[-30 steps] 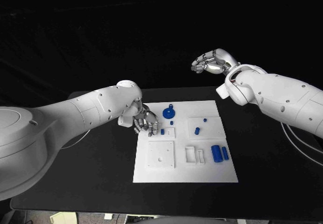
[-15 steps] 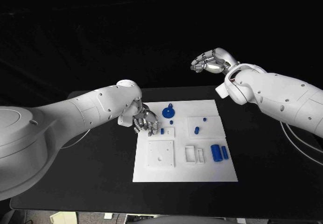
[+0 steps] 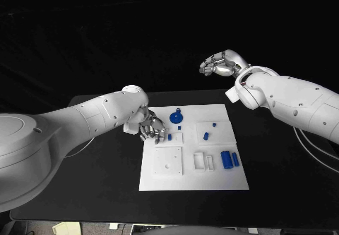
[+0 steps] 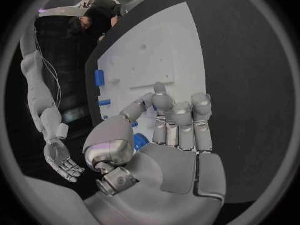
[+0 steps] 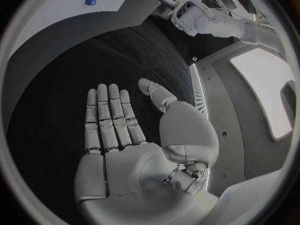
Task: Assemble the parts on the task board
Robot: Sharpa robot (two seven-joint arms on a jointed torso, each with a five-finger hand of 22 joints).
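While our left hand [image 3: 153, 129] hovers empty, fingers apart, at the board's [image 3: 194, 176] upper-left edge beside a small peg [image 3: 169, 137], it may knock that peg; our right hand [image 3: 222, 64] waits open, upper right.

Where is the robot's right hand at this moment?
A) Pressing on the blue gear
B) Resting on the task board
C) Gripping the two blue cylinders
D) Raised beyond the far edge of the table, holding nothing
D: the right hand hangs empty, far from the task board.
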